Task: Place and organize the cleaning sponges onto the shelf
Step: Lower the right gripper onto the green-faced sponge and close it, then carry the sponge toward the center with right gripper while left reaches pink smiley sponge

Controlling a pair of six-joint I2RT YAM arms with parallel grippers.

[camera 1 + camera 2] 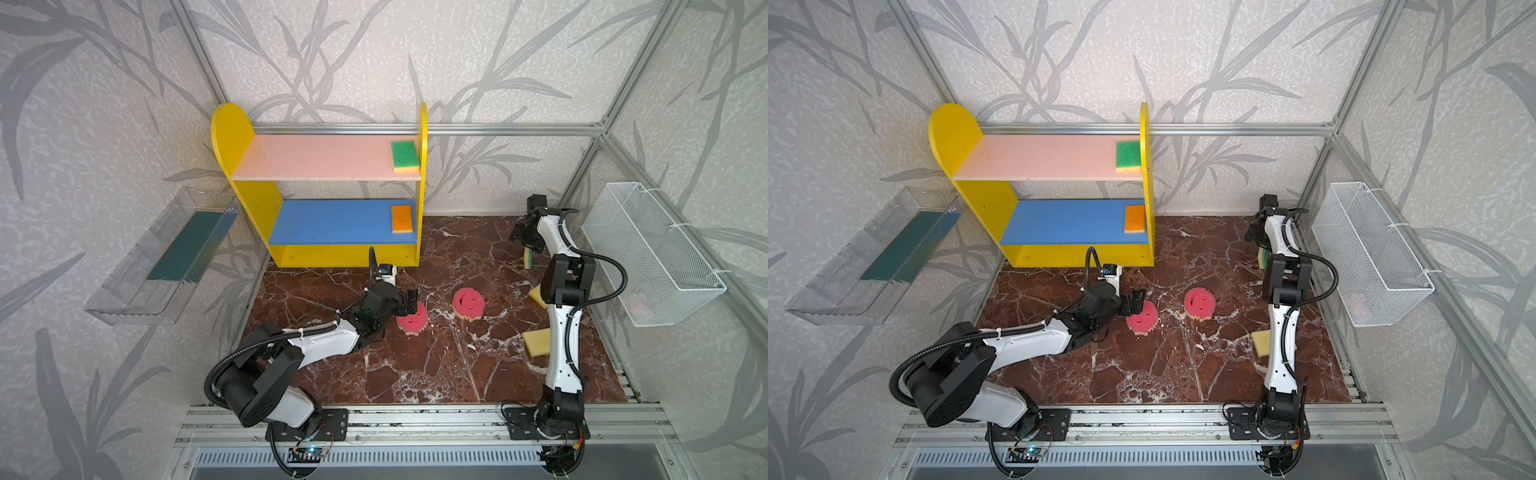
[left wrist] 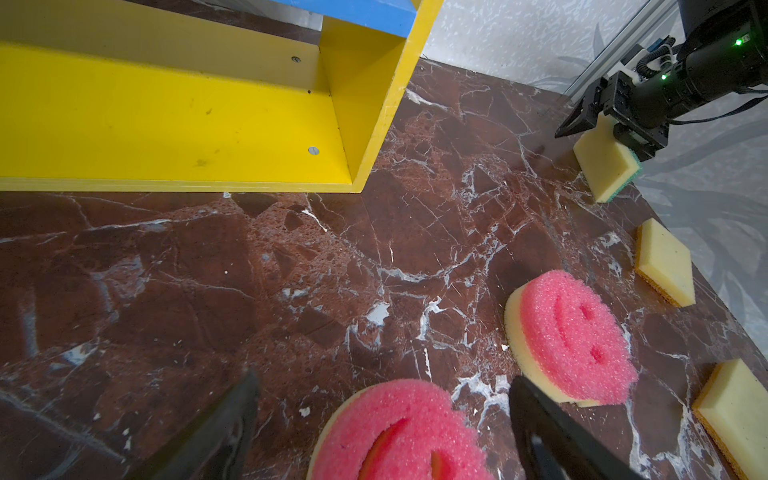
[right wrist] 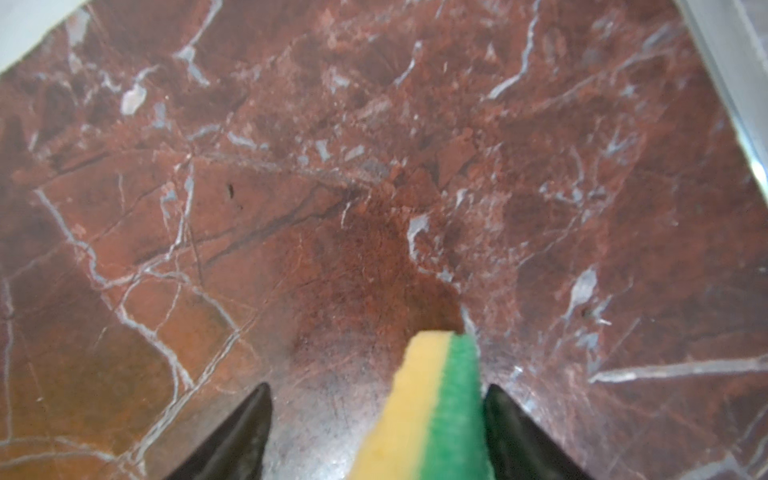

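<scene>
**Two-arm sponge sorting.** Left pincer (image 2: 382, 388): released, jaws spread wide and held above the near pink smiley sponge (image 2: 415, 411). This sponge lies flat on the marble table (image 2: 208, 291) below the fingers, neither finger visibly pressing it. The second pink smiley sponge (image 1: 468, 304) lies beyond this pincer's tips, on the side toward the right pincer, apart from the first.

Right pincer (image 3: 378, 388): not clenched. Its jaws stand around the upright green-faced sponge (image 3: 436, 407), the green face against one finger, a clear gap between the yellow side and the other finger. Whether the sponge's lower edge rests on the table cannot be told. Behind this pincer, back along its arm, lie a nearer yellow-up sponge (image 2: 665, 262) and a farther yellow-up sponge (image 2: 739, 411).

The shelf (image 1: 257, 208) stands ahead of the left pincer. Its pink upper board (image 1: 316, 160) carries the shelved green sponge (image 1: 404, 156), and its blue middle board (image 1: 332, 222) the shelved orange sponge (image 1: 402, 219), both at the end nearer the right pincer.
</scene>
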